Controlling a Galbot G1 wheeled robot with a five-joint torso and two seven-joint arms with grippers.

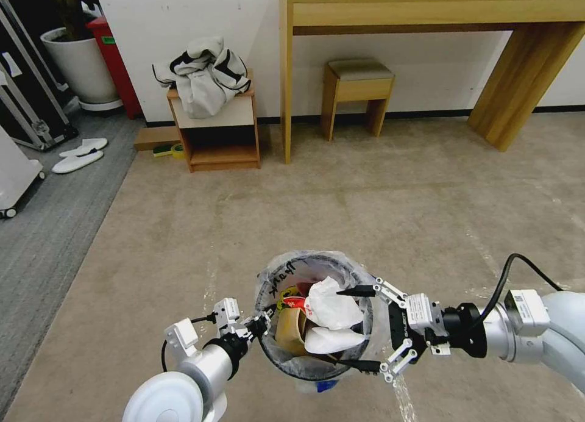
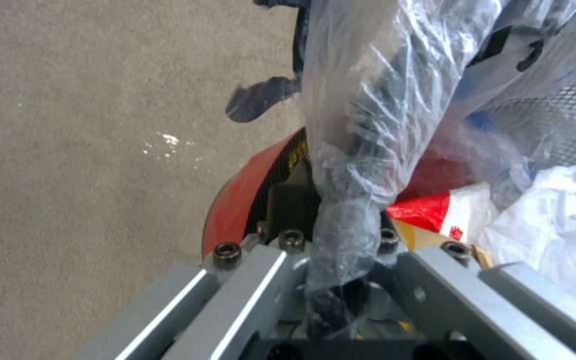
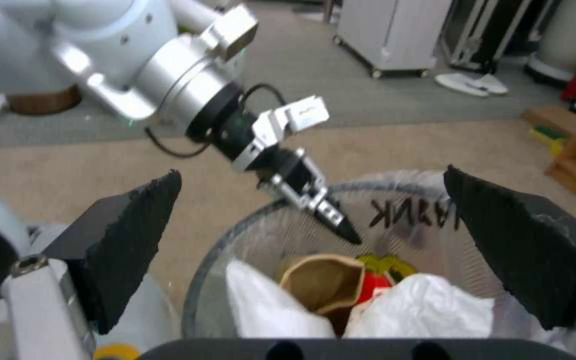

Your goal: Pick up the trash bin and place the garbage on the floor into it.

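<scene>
The trash bin [image 1: 304,258] is a small round wire-mesh bin [image 2: 235,200] with a crinkled clear bag, low in the head view between both arms. My left gripper [image 1: 262,324] is shut on its near-left rim and liner [image 2: 341,220]. Inside lies garbage: a brown paper bag [image 1: 291,330], white tissues [image 1: 329,309] and a red-and-white wrapper [image 2: 428,210]. My right gripper [image 1: 350,327] hangs open over the bin's right side, its black fingertips [image 3: 135,225] spread wide above the contents [image 3: 325,280]. I cannot tell whether the bin rests on the beige carpeted floor [image 1: 396,208].
A low wooden cabinet [image 1: 213,135] with clothing on top, a stool [image 1: 356,92] and a long desk [image 1: 426,13] line the far wall. White slippers [image 1: 79,153] lie on grey carpet at left, near a tall red bin [image 1: 116,62] and a planter [image 1: 79,62].
</scene>
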